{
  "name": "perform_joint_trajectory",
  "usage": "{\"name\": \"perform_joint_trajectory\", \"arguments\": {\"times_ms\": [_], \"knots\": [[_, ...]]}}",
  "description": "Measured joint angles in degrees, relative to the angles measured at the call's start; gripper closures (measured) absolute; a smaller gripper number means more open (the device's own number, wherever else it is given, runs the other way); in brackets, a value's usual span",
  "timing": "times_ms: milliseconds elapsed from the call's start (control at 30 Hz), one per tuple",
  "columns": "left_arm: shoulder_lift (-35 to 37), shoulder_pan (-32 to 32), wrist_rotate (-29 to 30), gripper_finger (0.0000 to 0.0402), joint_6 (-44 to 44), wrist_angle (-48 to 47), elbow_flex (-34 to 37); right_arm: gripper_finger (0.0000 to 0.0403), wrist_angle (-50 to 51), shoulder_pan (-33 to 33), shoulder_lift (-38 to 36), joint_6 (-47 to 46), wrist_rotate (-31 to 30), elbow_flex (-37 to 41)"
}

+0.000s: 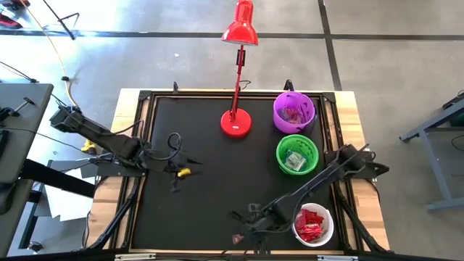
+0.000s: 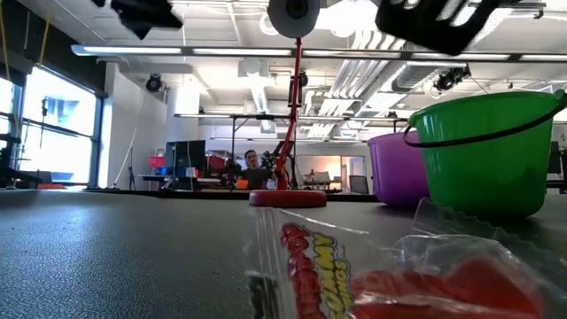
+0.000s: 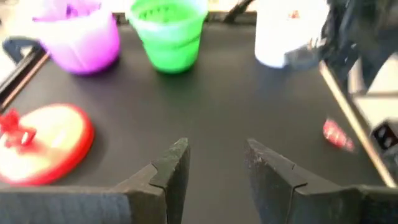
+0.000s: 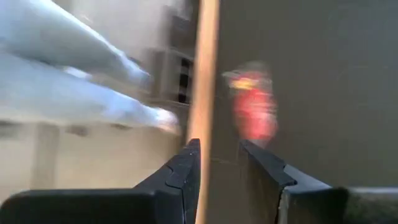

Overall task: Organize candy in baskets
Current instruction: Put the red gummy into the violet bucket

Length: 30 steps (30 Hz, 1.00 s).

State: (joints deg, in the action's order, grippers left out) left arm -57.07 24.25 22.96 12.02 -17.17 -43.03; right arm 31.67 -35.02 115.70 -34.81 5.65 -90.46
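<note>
Purple basket (image 1: 293, 112), green basket (image 1: 297, 154), white basket (image 1: 313, 225) holding red candy (image 1: 310, 222), along the black table (image 1: 210, 181) right edge. Red desk lamp (image 1: 237, 122) near back edge. Red-wrapped candy (image 1: 237, 238) by front edge, red lettering on clear wrapper.

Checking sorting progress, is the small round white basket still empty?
No, the white basket already holds red wrapped candy.

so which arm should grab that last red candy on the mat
Right. Its gripper is open, just above the red candy at the near edge, beside the white basket. The left gripper hovers mid-table, farther off.
</note>
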Motion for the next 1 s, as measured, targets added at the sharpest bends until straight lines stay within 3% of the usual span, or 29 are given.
{"name": "perform_joint_trajectory", "arguments": {"times_ms": [200, 400, 600, 833, 1000], "knots": [[0.71, 1.18, -0.89, 0.0266, -2.03, -1.56, -0.16, 0.0304, 2.59, 0.60, 4.85, 10.25, -5.49, -4.94], [1.96, 2.59, -4.75, 0.0266, -7.40, -0.18, -0.12, 0.0304, 2.82, 1.41, 7.46, 10.22, -4.69, -5.14], [3.46, 2.82, -4.87, 0.0266, -7.81, 1.35, 0.87, 0.0304, 2.20, 1.67, 8.22, 9.22, -3.54, -5.11], [6.06, 2.82, -6.20, 0.0266, -4.84, 18.11, 12.34, 0.0304, 2.42, 1.66, 8.20, 7.79, -0.92, -4.82], [6.81, 2.78, -6.17, 0.0266, -4.69, 23.07, 15.59, 0.0304, 2.16, 1.66, 8.18, 7.82, -0.44, -4.50]]}}
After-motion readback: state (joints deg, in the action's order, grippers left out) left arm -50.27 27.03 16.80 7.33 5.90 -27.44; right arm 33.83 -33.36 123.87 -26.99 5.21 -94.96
